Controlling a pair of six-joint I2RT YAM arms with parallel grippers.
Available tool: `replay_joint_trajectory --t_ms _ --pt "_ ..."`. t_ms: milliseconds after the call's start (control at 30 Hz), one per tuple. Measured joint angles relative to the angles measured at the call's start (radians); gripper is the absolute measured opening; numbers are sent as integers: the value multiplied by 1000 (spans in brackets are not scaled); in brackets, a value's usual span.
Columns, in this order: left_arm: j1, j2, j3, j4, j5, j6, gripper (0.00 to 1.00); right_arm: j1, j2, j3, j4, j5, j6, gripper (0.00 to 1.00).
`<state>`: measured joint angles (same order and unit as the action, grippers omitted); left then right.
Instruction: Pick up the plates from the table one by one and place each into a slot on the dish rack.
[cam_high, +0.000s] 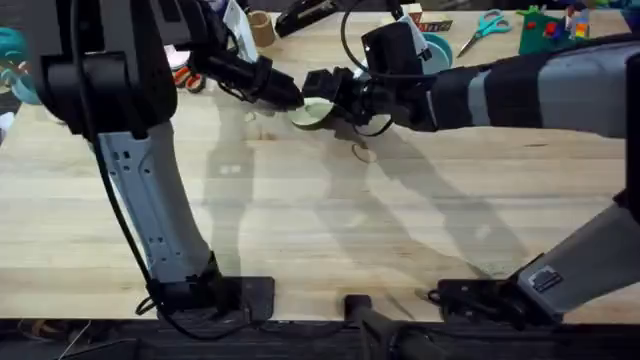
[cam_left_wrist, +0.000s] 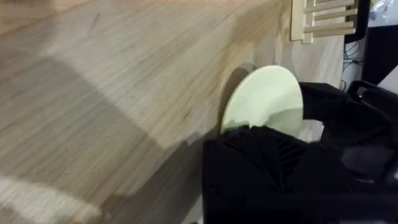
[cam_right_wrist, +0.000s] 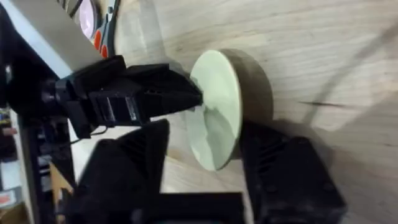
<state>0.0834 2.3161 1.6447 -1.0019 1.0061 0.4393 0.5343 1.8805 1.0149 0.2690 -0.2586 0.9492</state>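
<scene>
Though gripped, cream plate (cam_right_wrist: 214, 109) half-hidden

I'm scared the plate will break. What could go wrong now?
The cream plate stands on its edge between both grippers, so it might slip and drop flat onto the table. The left gripper and right gripper meet at the plate, so they could bump or tug it apart. The dish rack sits some way off, so carrying it there is risky.

Teal-handled scissors (cam_high: 485, 27) lie at the far edge. Near them sits a green toy block cluster (cam_high: 552, 28). A brown tape roll (cam_high: 262, 28) stands farther left.
</scene>
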Motion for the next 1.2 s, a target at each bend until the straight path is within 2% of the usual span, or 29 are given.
replay_joint_trajectory --t_ms 67,133,200,267,667,800,1000,1200 --pt "0 0 0 1 0 0 38 0 0 -1 -2 2 7 465" --pt "4 0 0 0 2 0 38 -2 0 -3 -6 8 12 253" --pt "7 0 0 0 5 0 38 -3 0 -5 -8 12 15 127" --pt "10 0 0 0 6 0 38 -3 0 -5 -8 11 16 51" --pt "12 0 0 0 19 3 39 -3 0 -6 -1 11 19 33" --pt "12 0 0 -20 19 28 38 -2 -17 -5 -40 11 7 32" --pt "2 -8 -1 -48 10 45 38 0 -133 -10 -173 58 -58 32" --pt "0 -136 -3 -98 -101 52 38 -2 -298 -14 -290 94 -136 32"
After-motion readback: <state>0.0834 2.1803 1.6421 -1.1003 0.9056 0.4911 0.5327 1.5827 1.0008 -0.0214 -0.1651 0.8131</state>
